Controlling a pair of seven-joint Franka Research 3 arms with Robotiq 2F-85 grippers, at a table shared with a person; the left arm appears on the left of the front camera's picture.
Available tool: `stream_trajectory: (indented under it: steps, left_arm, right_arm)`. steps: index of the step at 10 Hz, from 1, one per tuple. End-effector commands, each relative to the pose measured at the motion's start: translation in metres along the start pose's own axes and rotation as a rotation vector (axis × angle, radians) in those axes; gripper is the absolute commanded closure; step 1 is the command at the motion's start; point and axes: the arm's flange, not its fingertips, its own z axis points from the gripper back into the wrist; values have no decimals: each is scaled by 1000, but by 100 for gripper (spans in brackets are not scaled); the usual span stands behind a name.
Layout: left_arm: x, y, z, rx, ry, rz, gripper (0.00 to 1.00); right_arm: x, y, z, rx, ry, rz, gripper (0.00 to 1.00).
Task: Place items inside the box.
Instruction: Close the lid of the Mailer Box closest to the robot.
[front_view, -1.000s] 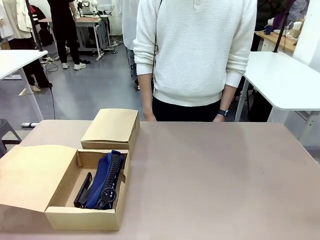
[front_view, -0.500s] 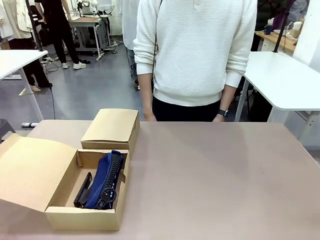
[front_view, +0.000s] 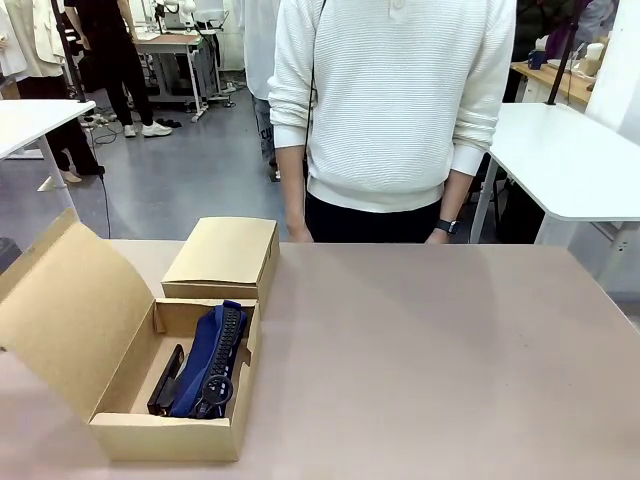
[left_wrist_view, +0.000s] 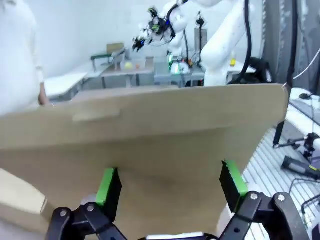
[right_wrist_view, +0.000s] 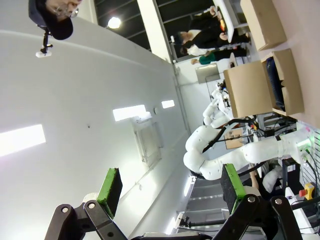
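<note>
Just ahead of the left gripper (left_wrist_view: 170, 182), seen from its own wrist, stands the brown flap lid (left_wrist_view: 150, 150) of the box (front_view: 170, 435), a broad cardboard face crossing the picture beyond the two green pads (left_wrist_view: 107, 185). Those fingers are spread wide with nothing clamped between them; whether the pads touch the cardboard I cannot tell.

From the front, the flap lid (front_view: 70, 315) rises tilted at the left side of the box, leaving the inside open. Within lie the navy-blue zip pencil pouch (front_view: 212, 355), lengthwise, and a black stapler (front_view: 166, 380) beside it, toward the flap. Just behind the box, touching or nearly so, sits the smaller box (front_view: 222, 258), closed, on the table (front_view: 430, 360). A person in a white sweater (front_view: 390, 100) stands at the far edge.

Well away from the right gripper (right_wrist_view: 170, 192), the box (right_wrist_view: 260, 90) appears small and sideways. This gripper's fingers stand fully apart and empty, pointed mostly toward a white wall (right_wrist_view: 75, 100).
</note>
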Motion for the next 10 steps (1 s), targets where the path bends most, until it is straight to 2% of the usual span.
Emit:
stream_trajectory:
  steps: [1,2,3,5,10]
  left_arm:
    - [7,-33,-59,-13,-61,25,0]
    - [6,-34,-73,-8,-59,21,0]
    - [-4,-42,-108,68,-59,-37,0]
    - [-5,-42,-110,69,-60,-43,0]
    - [-39,-72,-178,8,27,-72,0]
  right_arm:
    - [-1,8,-2,22,0,-4,0]
    - [-1,8,-2,22,0,-4,0]
    - [-1,8,-2,22,0,-4,0]
    - [-1,8,-2,22,0,-4,0]
    - [-1,8,-2,22,0,-4,0]
